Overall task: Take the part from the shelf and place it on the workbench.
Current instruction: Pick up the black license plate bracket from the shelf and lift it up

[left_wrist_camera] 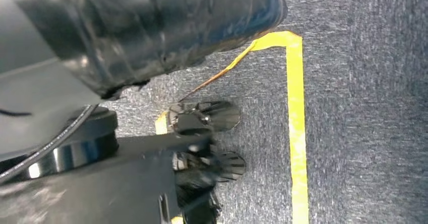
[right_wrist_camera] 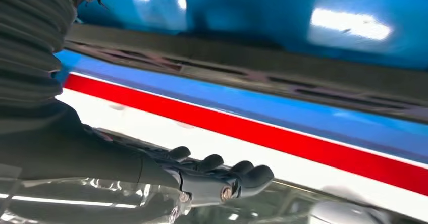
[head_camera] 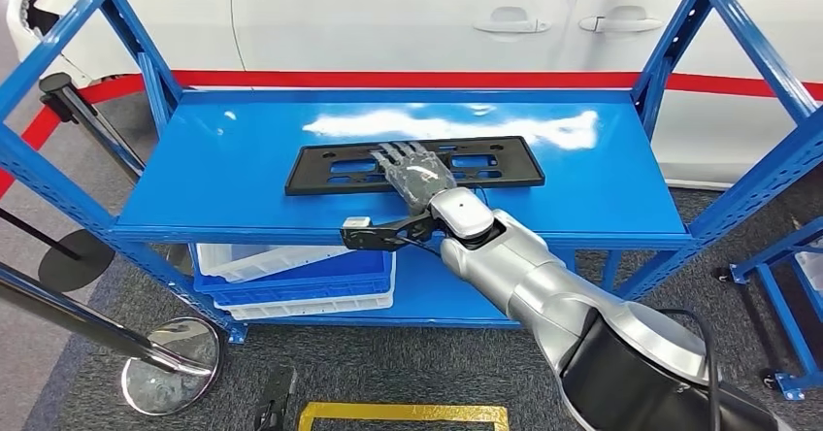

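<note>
One part (head_camera: pixel 414 164), a flat black plastic frame with slots cut through it, lay along the middle of the blue shelf (head_camera: pixel 223 174), and you had the right hand (head_camera: pixel 412 171) spread flat in the air above it near its middle, fingers straight and gripping nothing yet. It looked light and stiff but thin, smooth and likely to slide on the glossy paint, so you would do best to curl the fingers over its near long edge. No writing or label on it was readable, and the left hand was empty, though I could not tell whether it was open
</note>
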Motion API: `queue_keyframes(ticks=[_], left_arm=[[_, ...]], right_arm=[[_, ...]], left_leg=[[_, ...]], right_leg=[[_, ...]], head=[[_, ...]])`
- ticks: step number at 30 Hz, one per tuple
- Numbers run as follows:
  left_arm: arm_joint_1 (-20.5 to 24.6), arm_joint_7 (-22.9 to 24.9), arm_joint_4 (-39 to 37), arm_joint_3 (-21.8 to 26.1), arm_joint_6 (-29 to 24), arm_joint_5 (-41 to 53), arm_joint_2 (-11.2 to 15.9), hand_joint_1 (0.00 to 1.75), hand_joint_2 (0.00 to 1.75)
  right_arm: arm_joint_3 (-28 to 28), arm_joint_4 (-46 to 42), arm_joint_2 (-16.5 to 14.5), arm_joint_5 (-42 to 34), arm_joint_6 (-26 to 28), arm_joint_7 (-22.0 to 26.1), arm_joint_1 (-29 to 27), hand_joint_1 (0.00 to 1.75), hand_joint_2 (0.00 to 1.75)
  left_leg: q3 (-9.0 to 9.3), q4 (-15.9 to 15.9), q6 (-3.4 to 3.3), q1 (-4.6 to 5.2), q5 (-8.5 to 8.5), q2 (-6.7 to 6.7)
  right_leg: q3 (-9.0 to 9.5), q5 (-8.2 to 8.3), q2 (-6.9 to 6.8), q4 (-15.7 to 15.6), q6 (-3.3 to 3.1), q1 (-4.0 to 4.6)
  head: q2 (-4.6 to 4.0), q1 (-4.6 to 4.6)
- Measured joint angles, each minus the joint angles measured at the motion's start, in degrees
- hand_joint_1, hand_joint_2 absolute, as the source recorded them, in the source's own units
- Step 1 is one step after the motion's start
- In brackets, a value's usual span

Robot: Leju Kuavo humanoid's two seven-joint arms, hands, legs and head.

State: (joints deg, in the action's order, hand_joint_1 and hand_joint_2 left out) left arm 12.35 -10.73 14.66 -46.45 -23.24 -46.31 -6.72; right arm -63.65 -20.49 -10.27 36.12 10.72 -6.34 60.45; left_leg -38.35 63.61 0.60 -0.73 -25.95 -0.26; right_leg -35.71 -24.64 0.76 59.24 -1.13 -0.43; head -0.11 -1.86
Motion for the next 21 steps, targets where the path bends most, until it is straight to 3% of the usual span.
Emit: queue_keyframes(ticks=[2, 6, 8, 10, 11, 12, 13, 15, 16, 18, 21], left_arm=[[-0.06, -0.22, 0.00, 0.00, -0.05, -0.03, -0.02, 0.00, 0.00], [-0.44, -0.48, -0.01, 0.01, -0.31, -0.09, -0.13, 0.00, 0.00], [-0.42, -0.78, -0.01, 0.01, -0.50, -0.15, -0.21, 0.00, 0.00], [-0.43, -0.95, -0.02, 0.01, -0.70, -0.23, -0.22, 0.00, 0.00], [-0.49, -0.96, -0.02, 0.01, -0.77, -0.30, -0.21, 0.00, 0.00], [-0.57, -0.96, -0.02, 0.01, -0.83, -0.37, -0.21, 0.00, 0.00], [-0.65, -0.97, -0.02, 0.01, -0.87, -0.46, -0.22, 0.00, 0.00], [-0.74, -0.99, -0.02, 0.01, -0.87, -0.57, -0.23, 0.00, 0.00], [-0.72, -0.99, -0.02, 0.01, -0.84, -0.58, -0.23, 0.00, 0.00], [-0.66, -0.99, -0.02, 0.01, -0.76, -0.57, -0.23, 0.00, 0.00], [-0.67, -0.95, -0.02, 0.01, -0.65, -0.53, -0.23, 0.00, 0.00]], right_arm=[[0.00, 0.22, 0.33, 0.49, 0.85, -1.19, 0.06, 0.00, 1.75], [0.00, 0.60, 1.07, 0.83, 1.76, -2.12, 0.10, 0.00, 1.75], [0.00, 0.72, 1.45, 1.10, 2.43, -2.60, 0.15, 0.00, 0.87], [0.00, 0.82, 1.78, 1.53, 3.08, -3.09, 0.02, 0.00, 0.00], [0.00, 0.88, 1.93, 1.73, 3.26, -3.26, -0.11, 0.00, 0.00], [0.00, 0.96, 2.09, 1.90, 3.43, -3.45, -0.22, 0.00, 0.00], [0.00, 1.03, 2.27, 2.01, 3.58, -3.61, -0.27, 0.00, 0.00], [0.00, 1.11, 2.54, 1.90, 3.78, -3.54, -0.13, 0.00, 0.00], [0.00, 1.12, 2.65, 1.75, 3.86, -3.28, 0.02, 0.00, 0.00], [0.00, 1.12, 2.80, 1.47, 3.99, -2.66, 0.22, 0.00, 0.00], [0.00, 1.11, 3.01, 1.40, 4.08, -2.07, 0.24, 0.00, 0.00]], left_leg=[[2.20, -4.32, -0.52, 0.23, 0.94, -0.09], [2.70, -5.31, -1.68, 0.08, 1.10, -0.07], [3.01, -5.71, -2.28, -0.07, 1.28, 0.02], [3.04, -5.69, -2.64, -0.01, 1.22, 0.04], [3.04, -5.63, -2.68, 0.01, 1.16, 0.04], [3.06, -5.55, -2.70, 0.01, 1.06, 0.02], [3.09, -5.41, -2.66, 0.00, 0.93, 0.00], [3.12, -4.91, -2.35, 0.05, 0.48, -0.05], [3.01, -4.56, -2.08, 0.15, 0.24, -0.07], [2.75, -4.24, -1.53, 0.34, 0.04, -0.08], [2.55, -3.81, -0.74, 0.22, -0.51, -0.02]], right_leg=[[-0.07, -0.05, 0.05, 0.03, 0.43, 0.17], [-0.30, -0.68, 0.02, 0.53, 1.54, 0.22], [-2.28, -3.31, -0.10, 4.94, 2.01, 0.14], [-5.84, -6.38, -0.14, 12.23, 2.30, 0.04], [-7.24, -6.99, -0.15, 14.88, 2.39, -0.04], [-7.86, -6.59, -0.15, 15.76, 2.44, -0.11], [-7.40, -5.18, -0.16, 14.51, 2.45, -0.18], [-4.16, -1.29, -0.21, 7.59, 2.28, -0.20], [-2.53, -0.21, -0.21, 4.22, 2.09, -0.18], [-1.06, -0.06, -0.12, 1.19, 1.70, -0.02], [-0.74, -0.06, 0.01, 0.67, 0.81, -0.12]], head=[[0.00, 0.04], [0.00, 0.10], [0.00, 0.28], [0.00, 0.42], [0.00, 0.43], [0.00, 0.44], [0.00, 0.45], [0.00, 0.44], [0.00, 0.42], [0.00, 0.35], [0.00, 0.28]])
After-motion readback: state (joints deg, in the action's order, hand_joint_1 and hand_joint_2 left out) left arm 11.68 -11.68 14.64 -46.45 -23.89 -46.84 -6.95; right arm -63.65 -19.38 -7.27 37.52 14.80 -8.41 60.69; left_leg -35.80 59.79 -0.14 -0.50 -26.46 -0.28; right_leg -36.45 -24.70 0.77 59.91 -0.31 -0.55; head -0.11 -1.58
